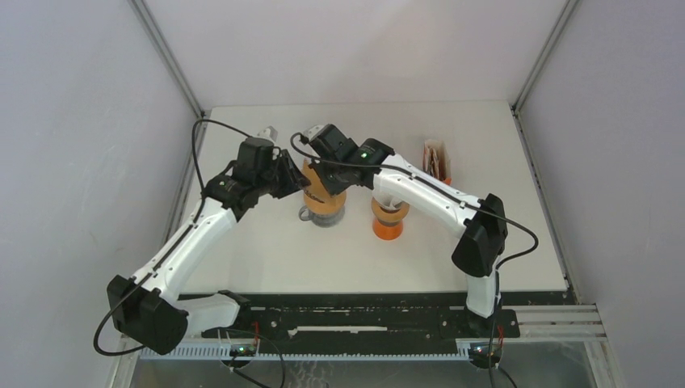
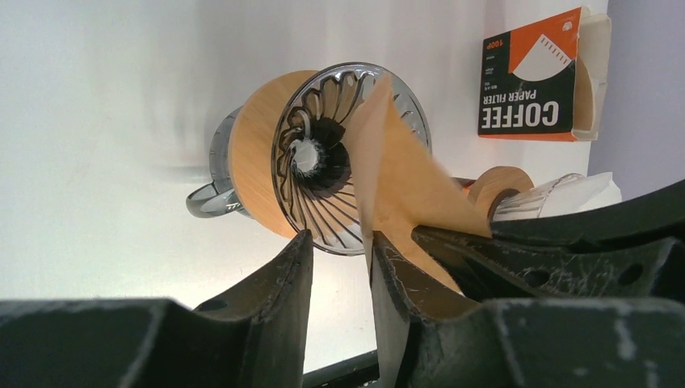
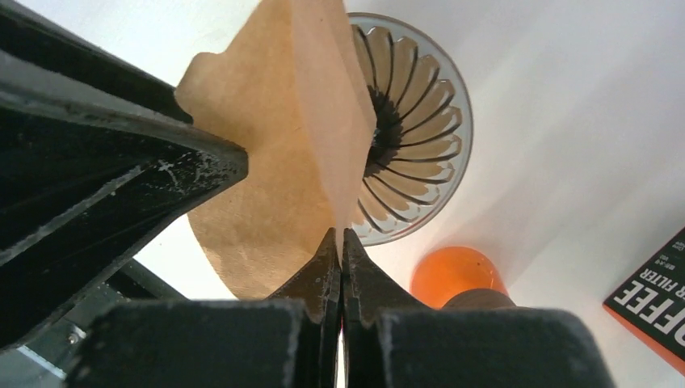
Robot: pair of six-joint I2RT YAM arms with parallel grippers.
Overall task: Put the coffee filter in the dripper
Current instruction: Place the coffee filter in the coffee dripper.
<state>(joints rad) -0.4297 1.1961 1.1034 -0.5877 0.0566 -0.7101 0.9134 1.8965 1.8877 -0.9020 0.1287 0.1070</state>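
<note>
Two robot arms leaned in over the dripper, toward the far middle of the table. The right gripper was pressed together on the edge of the brown paper filter, which hung tilted at the dripper's ribbed mouth, not seated. The left gripper stood spread just beside the paper, holding nothing. The step looked like lowering the filter in. Next, its point would need guiding down into the centre before release.

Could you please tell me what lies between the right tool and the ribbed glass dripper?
The brown paper coffee filter, pinched in the shut right tool, lies before the ribbed glass dripper; the right wrist view shows it.
</note>
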